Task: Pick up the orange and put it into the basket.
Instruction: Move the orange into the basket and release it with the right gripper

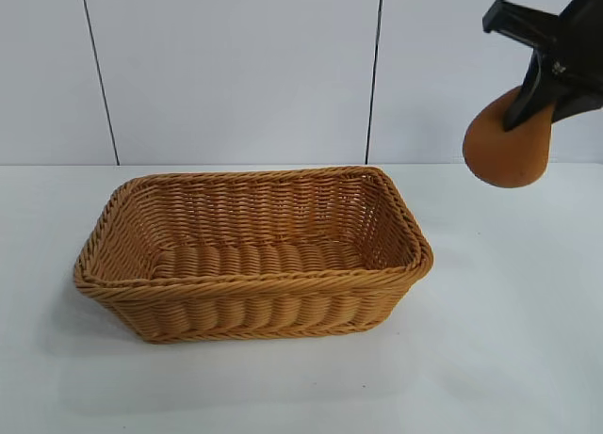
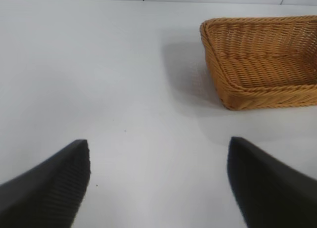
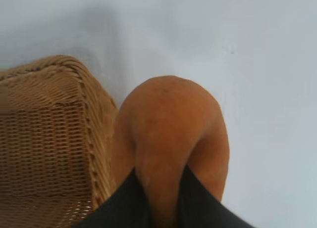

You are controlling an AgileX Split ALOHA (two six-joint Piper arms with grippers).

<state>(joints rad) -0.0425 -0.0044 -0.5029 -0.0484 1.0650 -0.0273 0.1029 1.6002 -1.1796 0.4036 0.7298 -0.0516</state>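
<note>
The orange [image 1: 506, 147] hangs high in the air at the upper right of the exterior view, to the right of the basket and above the table. My right gripper [image 1: 537, 100] is shut on the orange's knobby top; in the right wrist view the fruit [image 3: 171, 134] bulges out between the two black fingers [image 3: 124, 203]. The honey-tan wicker basket [image 1: 254, 288] stands empty in the middle of the table; its rim corner shows beside the fruit in the right wrist view [image 3: 84, 89]. My left gripper [image 2: 158, 183] is open over bare table, away from the basket [image 2: 223, 84].
The white table [image 1: 509, 340] runs all around the basket. A white panelled wall [image 1: 236, 67] stands behind it.
</note>
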